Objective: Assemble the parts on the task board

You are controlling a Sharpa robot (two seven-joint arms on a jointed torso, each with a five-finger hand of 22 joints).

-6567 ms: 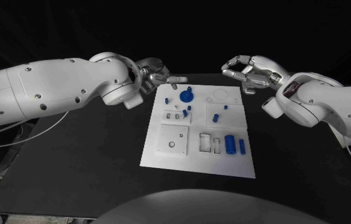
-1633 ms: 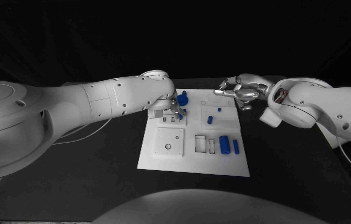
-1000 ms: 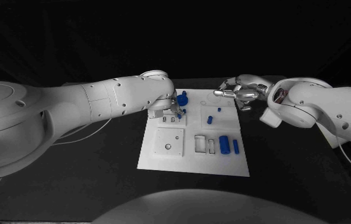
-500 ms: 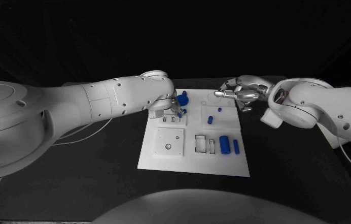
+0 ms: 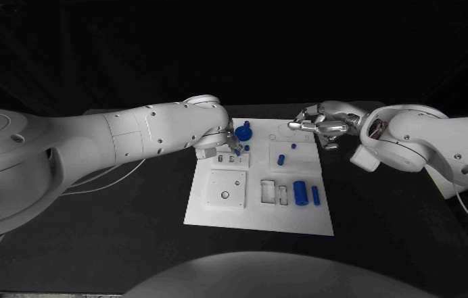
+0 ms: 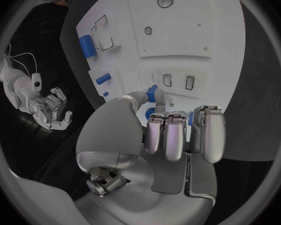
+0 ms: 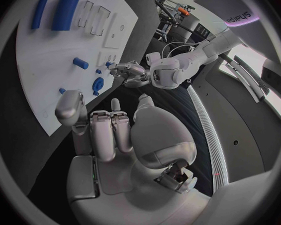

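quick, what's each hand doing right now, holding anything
Left hand: pinching a small blue part over the task board.
Right hand: holding nothing, fingers curled in.

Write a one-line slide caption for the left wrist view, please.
Left hand pinches a small blue part over the white task board.

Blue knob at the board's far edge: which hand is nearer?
Left. The left hand is over the board just beside the knob; the right hand hovers off the board's far right corner, farther away.
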